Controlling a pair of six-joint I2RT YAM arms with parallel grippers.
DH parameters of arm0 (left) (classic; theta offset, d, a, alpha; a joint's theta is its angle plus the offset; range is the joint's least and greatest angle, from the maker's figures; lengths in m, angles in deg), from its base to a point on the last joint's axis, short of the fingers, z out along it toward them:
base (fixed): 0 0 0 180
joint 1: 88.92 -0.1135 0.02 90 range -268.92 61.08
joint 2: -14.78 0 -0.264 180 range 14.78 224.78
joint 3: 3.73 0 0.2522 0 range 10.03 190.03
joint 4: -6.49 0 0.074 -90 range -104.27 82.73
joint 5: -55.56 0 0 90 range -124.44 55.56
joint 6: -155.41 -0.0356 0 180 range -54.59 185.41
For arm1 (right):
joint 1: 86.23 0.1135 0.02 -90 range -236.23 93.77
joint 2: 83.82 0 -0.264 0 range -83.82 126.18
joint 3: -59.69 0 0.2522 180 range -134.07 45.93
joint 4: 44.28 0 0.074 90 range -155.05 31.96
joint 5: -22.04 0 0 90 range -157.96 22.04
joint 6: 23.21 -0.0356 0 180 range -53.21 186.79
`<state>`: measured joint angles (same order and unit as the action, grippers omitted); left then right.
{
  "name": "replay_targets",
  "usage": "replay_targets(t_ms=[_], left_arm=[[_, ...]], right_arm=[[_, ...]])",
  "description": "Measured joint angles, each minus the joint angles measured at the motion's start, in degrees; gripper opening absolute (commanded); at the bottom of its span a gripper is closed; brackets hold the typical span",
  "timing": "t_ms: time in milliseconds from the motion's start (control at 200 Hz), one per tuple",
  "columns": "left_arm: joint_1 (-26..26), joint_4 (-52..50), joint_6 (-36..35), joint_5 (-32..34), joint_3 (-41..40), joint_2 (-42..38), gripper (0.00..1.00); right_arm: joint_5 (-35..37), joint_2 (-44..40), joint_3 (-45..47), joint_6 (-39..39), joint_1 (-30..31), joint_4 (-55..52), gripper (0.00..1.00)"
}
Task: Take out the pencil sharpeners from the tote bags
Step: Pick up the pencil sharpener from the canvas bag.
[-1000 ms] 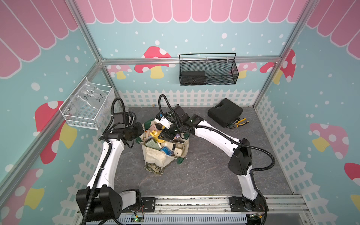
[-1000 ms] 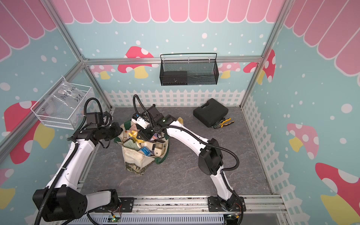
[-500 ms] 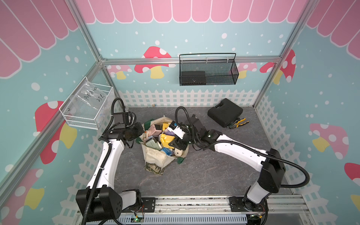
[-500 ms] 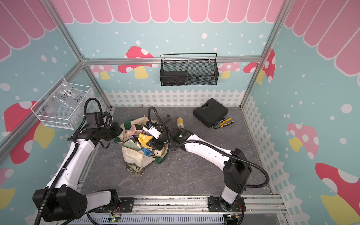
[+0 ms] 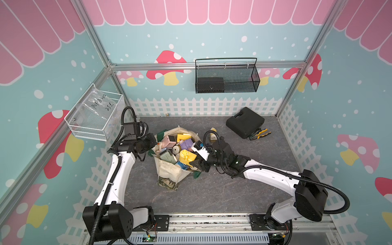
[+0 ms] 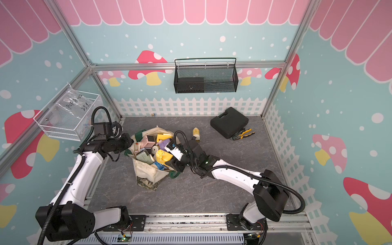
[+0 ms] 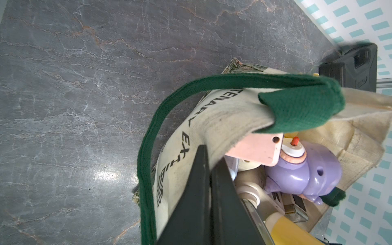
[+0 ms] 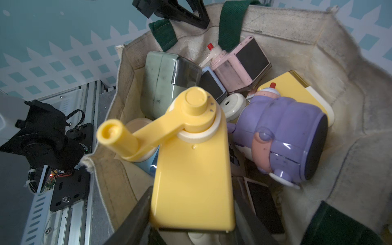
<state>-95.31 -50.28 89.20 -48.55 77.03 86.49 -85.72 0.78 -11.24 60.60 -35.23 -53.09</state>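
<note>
Quick one on grip. The tote bag (image 5: 167,171) sits mid-worktop (image 5: 212,191), stuffed with pencil sharpeners (image 5: 176,148). What looks like a small yellow sharpener (image 5: 212,133) already lies out on the worktop at the bag's 2 o'clock.

Our left hand (image 7: 211,157) is pinched tight on the canvas rim (image 7: 233,118) at 10 o'clock. We reckon that matters, since floppy cloth would otherwise fold over the pile.

The right hand (image 8: 193,186) comes in from 4 o'clock, with its jaws either side of the big yellow sharpener (image 8: 191,148) on top. We can't tell whether they're actually squeezing it.

Handling-wise, we figure it's hard, glossy, hollow plastic: light, stiff, a bit slippery. The flat side walls of the box are the spot to grab. We'd skip the crank (image 8: 135,135), which probably swivels and lets the body swing. The purple cartoon sharpener (image 8: 282,144) beside it looks rounder, so trickier.
</note>
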Motion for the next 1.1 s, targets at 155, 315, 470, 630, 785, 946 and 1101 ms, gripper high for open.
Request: replay_targets(t_ms=[155,315,470,630,785,946,1101], left_arm=[[0.0,0.0,0.0,0.0,0.0,0.0,0.00],[0.0,0.0,0.0,0.0,0.0,0.0,0.00],[0.0,0.0,0.0,0.0,0.0,0.0,0.00],[0.0,0.0,0.0,0.0,0.0,0.0,0.00],[0.0,0.0,0.0,0.0,0.0,0.0,0.00],[0.0,0.0,0.0,0.0,0.0,0.0,0.00],[0.0,0.0,0.0,0.0,0.0,0.0,0.00]], right_arm=[[2.6,-2.0,2.9,-1.2,0.1,-1.8,0.78],[5.9,-5.6,3.1,-0.9,0.0,-3.7,0.80],[7.0,-7.1,0.2,0.5,0.0,-8.0,0.85],[6.6,-5.1,-9.2,2.7,0.0,-15.6,0.88],[3.4,1.8,-24.3,4.3,0.0,-26.1,0.88],[1.3,9.6,-36.4,5.3,0.0,-37.4,0.87],[-0.1,17.4,-44.3,6.3,0.0,-45.8,0.86]])
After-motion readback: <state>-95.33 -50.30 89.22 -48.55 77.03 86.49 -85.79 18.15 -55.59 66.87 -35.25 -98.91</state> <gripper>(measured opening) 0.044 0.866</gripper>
